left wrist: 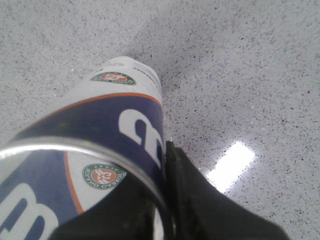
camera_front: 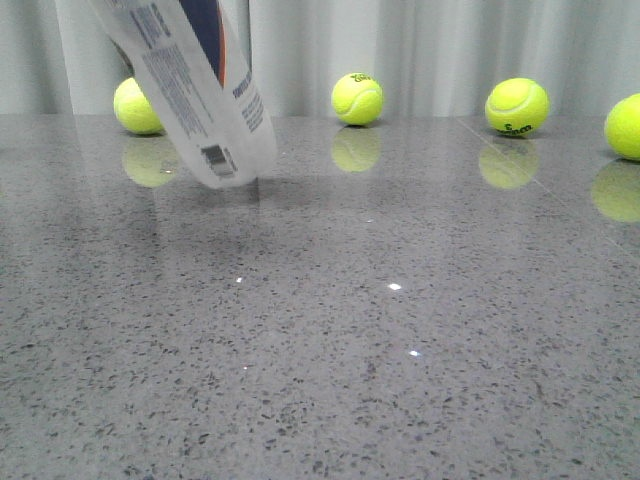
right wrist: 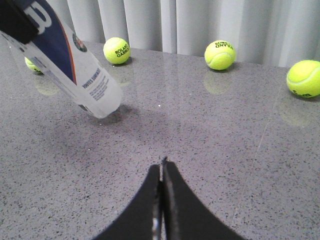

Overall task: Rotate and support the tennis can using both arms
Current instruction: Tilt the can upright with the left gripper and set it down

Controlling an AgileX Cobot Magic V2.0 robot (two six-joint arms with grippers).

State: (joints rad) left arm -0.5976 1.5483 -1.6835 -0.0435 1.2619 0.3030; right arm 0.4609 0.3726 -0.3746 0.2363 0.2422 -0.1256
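Left gripper (left wrist: 167, 210) pinches the tennis can (camera_front: 190, 90) by its rim, tilted at 10 o'clock over the table (camera_front: 400, 330); right gripper (right wrist: 161, 172) is closed and empty, so I'd cup the light, slick base.

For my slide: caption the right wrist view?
Tilted tennis can held aloft at left; right gripper shut, clear of it.

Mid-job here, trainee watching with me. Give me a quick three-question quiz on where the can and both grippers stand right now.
1. True or false: the tennis can lies flat on the table.
2. How many tennis balls show in the front view? A) two B) four C) six
3. Fill in: the right gripper has its fingers ____.

Key:
1. False; it is tilted, held near its rim by the left gripper.
2. B
3. Closed, holding nothing, apart from the can.
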